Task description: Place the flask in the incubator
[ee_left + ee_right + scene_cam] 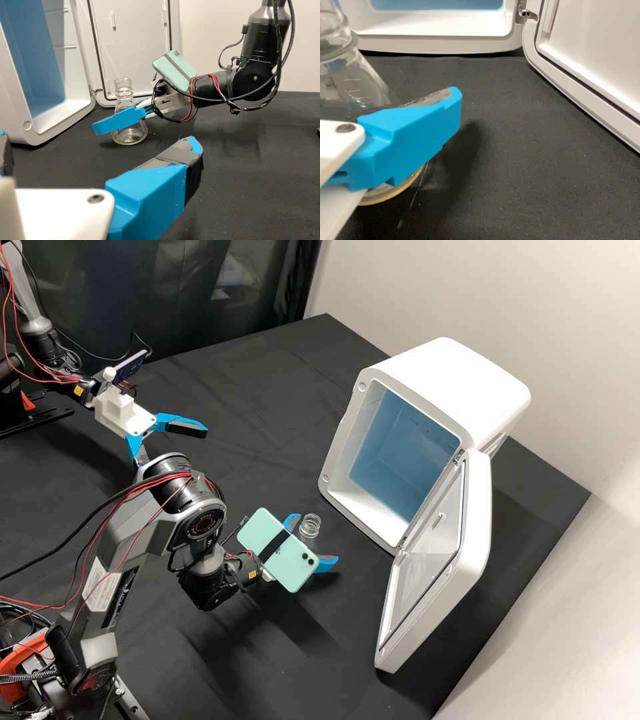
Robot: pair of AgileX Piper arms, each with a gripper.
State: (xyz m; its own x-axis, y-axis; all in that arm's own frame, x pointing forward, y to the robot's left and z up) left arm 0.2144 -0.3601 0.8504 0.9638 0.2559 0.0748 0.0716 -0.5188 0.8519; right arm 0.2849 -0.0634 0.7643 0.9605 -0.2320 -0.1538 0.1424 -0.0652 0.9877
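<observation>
Sees the flask point(308, 525) upright on the counter point(267, 407), just before the open incubator point(467, 387), near its swung-out door point(460, 540). Finds the right pincer point(309, 542) set about it; clamped or slack, cannot tell. Finds the left pincer point(169, 445) well apart, spread wide, holding nothing.

From above, the mint phone point(279, 552) hides the body of the flask point(308, 527) between the jaws of the right gripper point(313, 540). In the right wrist view the edge cuts off its neck and one finger point(405, 135) covers part of its base. One jaw of the left gripper point(97, 150) is cropped to a sliver
</observation>
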